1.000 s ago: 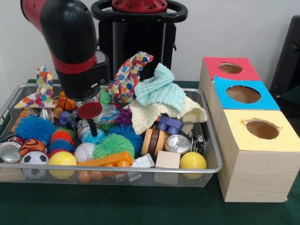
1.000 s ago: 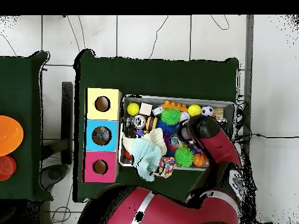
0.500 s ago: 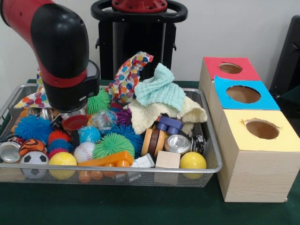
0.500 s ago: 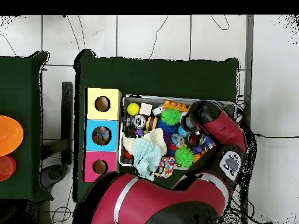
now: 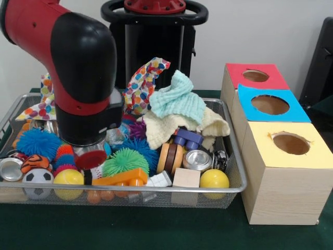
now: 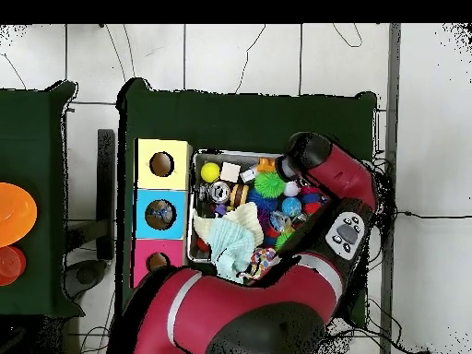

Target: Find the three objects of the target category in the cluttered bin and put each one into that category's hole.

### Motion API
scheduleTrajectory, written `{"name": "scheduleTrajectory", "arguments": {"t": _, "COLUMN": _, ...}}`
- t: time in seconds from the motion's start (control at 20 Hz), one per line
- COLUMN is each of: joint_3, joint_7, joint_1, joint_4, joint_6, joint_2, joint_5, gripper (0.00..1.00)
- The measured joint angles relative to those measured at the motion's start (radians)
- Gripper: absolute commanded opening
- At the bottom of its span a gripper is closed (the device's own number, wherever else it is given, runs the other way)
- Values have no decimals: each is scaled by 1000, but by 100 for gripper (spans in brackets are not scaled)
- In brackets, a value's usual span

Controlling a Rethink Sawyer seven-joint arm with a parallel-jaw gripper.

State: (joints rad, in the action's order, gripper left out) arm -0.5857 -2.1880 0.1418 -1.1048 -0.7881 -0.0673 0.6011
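I hold the gripper (image 5: 89, 164) low at the cluttered bin's (image 5: 237, 172) seven o'clock to search; a can (image 5: 197, 160) lies exposed; gripper state indiscernible.

A dark green table (image 5: 130, 232) carries two things directly. The wire mesh bin (image 5: 156, 197) rests on it, heaped with toys, and the row of three wooden boxes (image 5: 283, 182) stands just beside the bin, topped yellow, blue and red. In the overhead view the green table (image 6: 249, 115) shows bare beyond the bin (image 6: 198, 164).
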Motion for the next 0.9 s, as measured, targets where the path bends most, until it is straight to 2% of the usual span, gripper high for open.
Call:
{"name": "scheduleTrajectory", "arguments": {"t": 0.35, "joint_3": -25, "joint_7": -60, "joint_1": -17, "joint_4": 52, "joint_6": -45, "joint_2": 50, "joint_5": -4, "gripper": 100}}
{"name": "scheduleTrajectory", "arguments": {"t": 0.9, "joint_3": -80, "joint_7": -81, "joint_1": 4, "joint_4": 210, "joint_6": -265, "joint_2": 118, "joint_5": -12, "gripper": 100}}
